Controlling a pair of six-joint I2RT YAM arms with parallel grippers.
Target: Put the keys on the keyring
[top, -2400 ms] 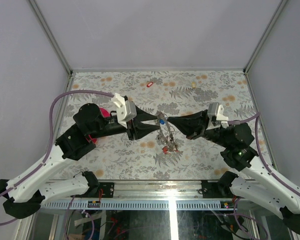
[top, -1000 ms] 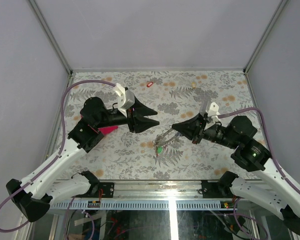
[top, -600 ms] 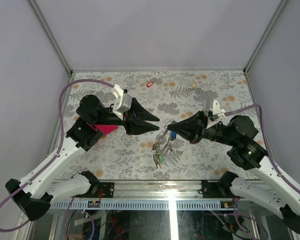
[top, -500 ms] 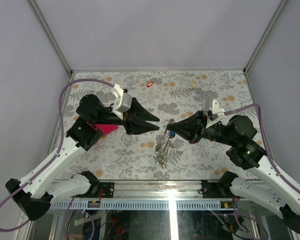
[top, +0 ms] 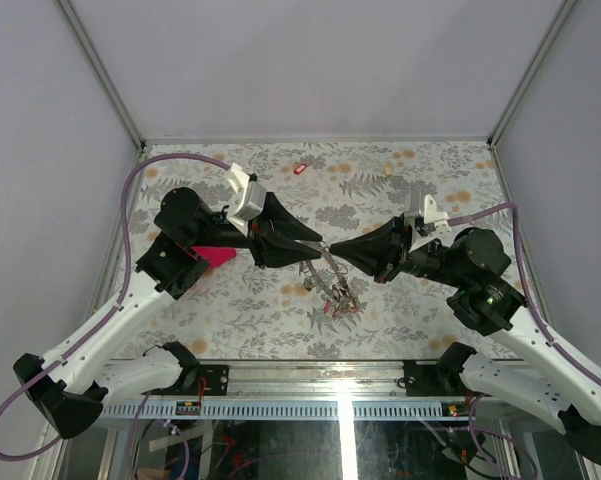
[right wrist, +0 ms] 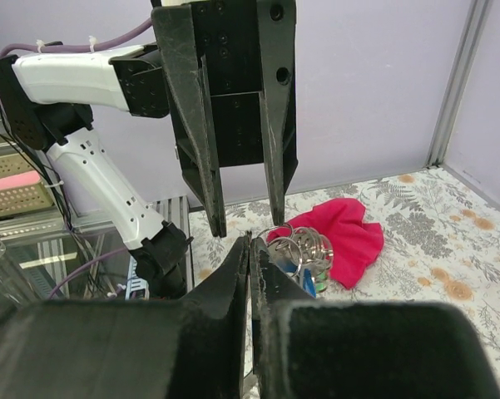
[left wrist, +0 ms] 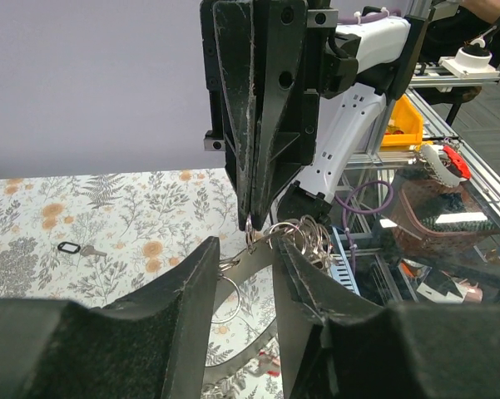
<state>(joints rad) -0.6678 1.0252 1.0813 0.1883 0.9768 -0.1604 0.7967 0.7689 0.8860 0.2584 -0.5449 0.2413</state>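
Top view: a second ago the left gripper [top: 310,250] stood a little apart from the keyring [top: 327,271]; now it is almost tip to tip with the right gripper [top: 337,250], and its jaws have narrowed, though a gap remains; the right gripper is pressed closed on the upper edge of the ring, which hangs just under both tips with the bunch of keys [top: 339,301] at its lowest part; I judge that the left one is there to steady or to take over the ring, so that the next key can go on. Counted here: two grippers, one ring, one bunch whose keys I cannot count, one magenta cloth [top: 213,257] behind the left gripper, and two loose keys well beyond both tips, a red-tagged key [top: 300,168] and a cream-tagged key [top: 388,171].

Left wrist view: its own fingers stand apart on both sides of the grey band of the ring, not visibly pressing it; the right gripper comes down from above, closed, with its tip between them; one black-tagged key [left wrist: 71,247] lies far to the left.

Right wrist view: its own fingers are together; the two fingers of the left gripper straddle their tip; one bunch and one cloth are just behind.
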